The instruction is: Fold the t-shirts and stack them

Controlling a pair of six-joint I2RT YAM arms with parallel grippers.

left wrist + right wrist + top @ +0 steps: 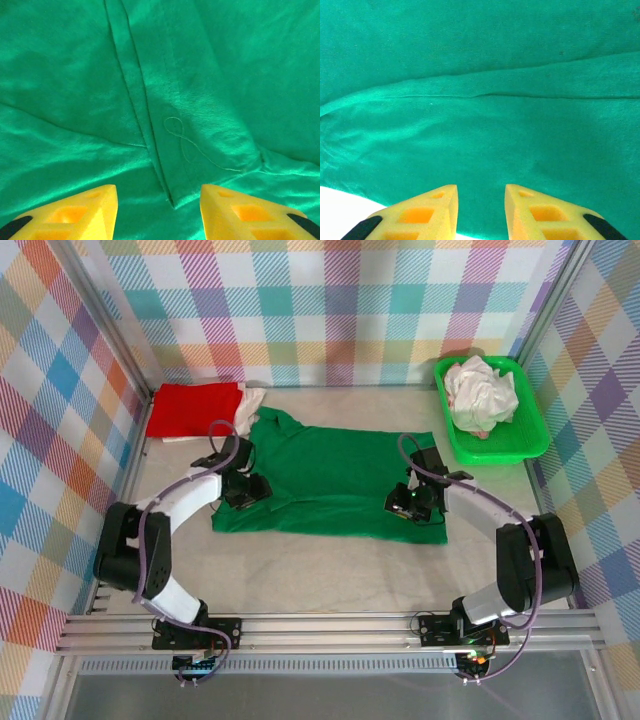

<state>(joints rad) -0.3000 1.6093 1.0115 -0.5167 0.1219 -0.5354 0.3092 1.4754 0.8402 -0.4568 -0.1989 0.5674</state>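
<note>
Left gripper (157, 189) stood half-open, empty | right gripper (481, 189) narrowly open, empty | green t-shirt (330, 480) lay flat, long axis left-to-right

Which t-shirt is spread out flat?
The dark green t-shirt; the red t-shirt lies folded at back left, the white t-shirt sits crumpled in the green tray.

Both arms rise from their bases at the near edge of the counter (320, 575), with elbows bowed outward toward the left and right edges and forearms reaching in toward the middle. The left end effector (243, 490) sits low, left of centre, angled downward, and its yellow fingers (85, 210) stand well apart. The right end effector (408, 503) sits low, right of centre, also angled downward, and its yellow fingers (430, 210) are parted by a narrower gap.
</note>
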